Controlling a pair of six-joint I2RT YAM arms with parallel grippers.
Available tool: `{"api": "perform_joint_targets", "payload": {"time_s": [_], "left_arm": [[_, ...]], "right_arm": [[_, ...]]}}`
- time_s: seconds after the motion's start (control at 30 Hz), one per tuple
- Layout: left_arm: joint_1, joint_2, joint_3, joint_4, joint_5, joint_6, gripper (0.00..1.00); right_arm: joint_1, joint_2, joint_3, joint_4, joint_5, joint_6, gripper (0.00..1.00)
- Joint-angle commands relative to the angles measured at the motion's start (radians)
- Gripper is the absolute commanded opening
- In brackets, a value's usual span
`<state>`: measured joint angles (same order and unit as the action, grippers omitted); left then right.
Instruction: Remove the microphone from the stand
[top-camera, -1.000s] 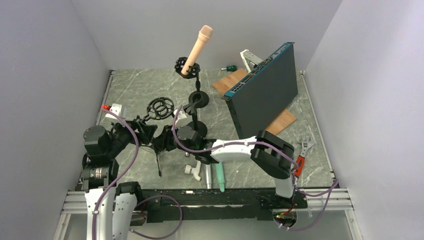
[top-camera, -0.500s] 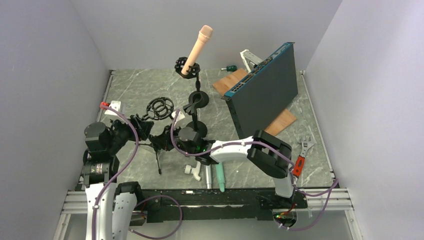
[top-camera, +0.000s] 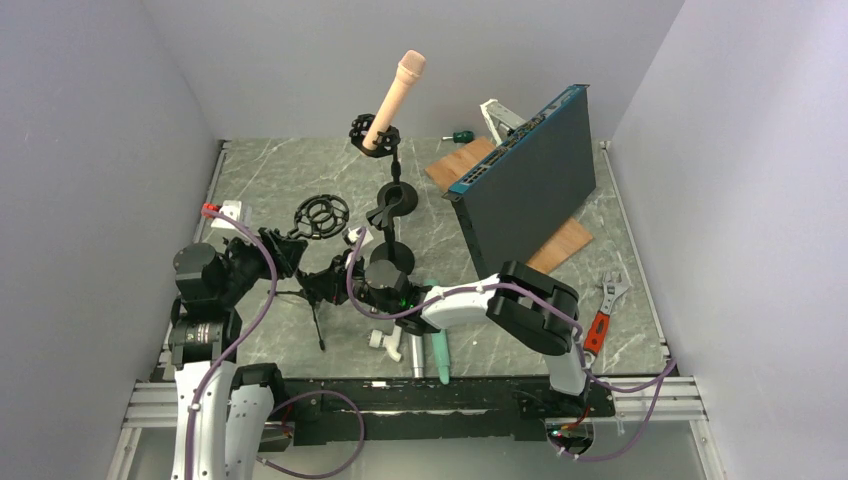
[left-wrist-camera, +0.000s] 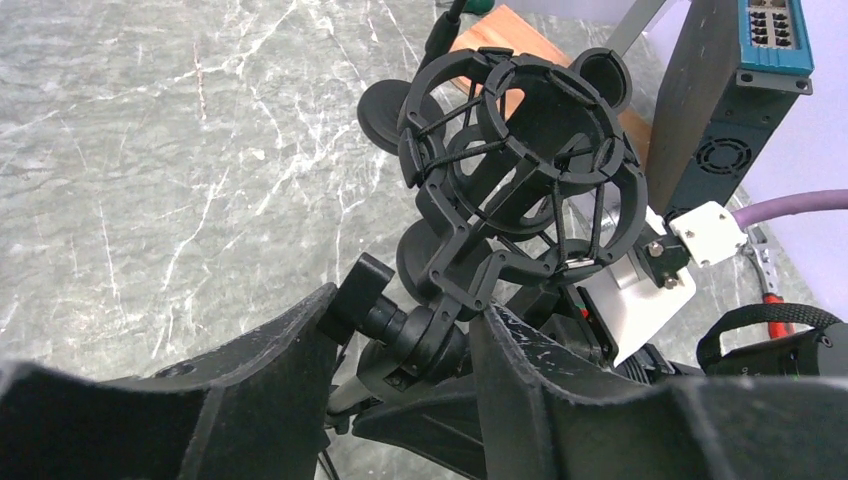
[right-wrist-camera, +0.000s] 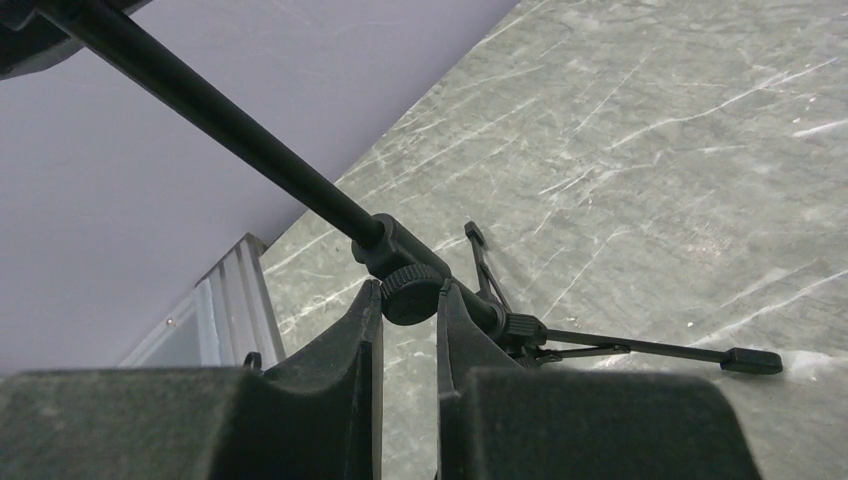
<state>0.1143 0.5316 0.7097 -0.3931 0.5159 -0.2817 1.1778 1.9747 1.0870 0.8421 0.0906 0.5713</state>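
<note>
A peach microphone (top-camera: 394, 95) sits tilted in a black shock mount (top-camera: 375, 135) on top of a tall black stand (top-camera: 393, 200) at the back; it is out of both wrist views. A second, empty shock mount (top-camera: 320, 213) (left-wrist-camera: 520, 170) stands on a small tripod stand (right-wrist-camera: 620, 347) nearer me. My left gripper (top-camera: 283, 252) (left-wrist-camera: 405, 325) is closing on that empty mount's swivel joint (left-wrist-camera: 420, 325). My right gripper (top-camera: 340, 280) (right-wrist-camera: 410, 305) is shut on the knurled knob (right-wrist-camera: 412, 293) of the tripod stand's pole clamp. Both grippers are well below and in front of the microphone.
A dark network switch (top-camera: 525, 190) leans on a wooden board (top-camera: 565, 240) at the right. A red-handled wrench (top-camera: 605, 300) lies far right. A teal-handled tool (top-camera: 440, 355) and a white part (top-camera: 385, 340) lie near the front edge. A white camera mount sits on my left wrist.
My left gripper has shifted slightly back and down at the empty mount's joint. My right gripper has turned a little. The microphone has not moved.
</note>
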Motion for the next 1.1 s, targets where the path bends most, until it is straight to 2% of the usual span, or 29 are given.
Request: {"api": "perform_joint_targets", "payload": {"time_s": [0.0,0.23,0.47,0.6,0.73,0.83,0.97,1.07], "left_arm": [[0.0,0.004,-0.01,0.067,0.022,-0.021,0.51],[0.0,0.025,0.006,0.06,0.037,-0.016,0.41],[0.0,0.03,0.029,0.021,0.03,0.011,0.33],[0.0,0.022,0.03,0.015,0.024,0.01,0.33],[0.0,0.026,0.03,0.015,0.03,0.004,0.33],[0.0,0.029,0.034,0.008,0.029,0.008,0.33],[0.0,0.02,0.036,-0.004,0.019,0.009,0.38],[0.0,0.014,0.034,-0.011,0.009,0.003,0.47]], "right_arm": [[0.006,0.009,0.017,0.055,0.015,-0.057,0.0],[0.074,0.021,0.094,-0.03,0.136,-0.39,0.0],[0.165,0.038,0.2,-0.118,0.289,-0.941,0.0],[0.192,0.068,0.219,-0.082,0.356,-1.202,0.0],[0.224,0.126,0.226,0.038,0.434,-1.441,0.0],[0.229,0.102,0.233,0.002,0.426,-1.383,0.0],[0.22,0.026,0.213,-0.107,0.388,-1.125,0.0],[0.217,-0.014,0.217,-0.191,0.375,-0.956,0.3]]}}
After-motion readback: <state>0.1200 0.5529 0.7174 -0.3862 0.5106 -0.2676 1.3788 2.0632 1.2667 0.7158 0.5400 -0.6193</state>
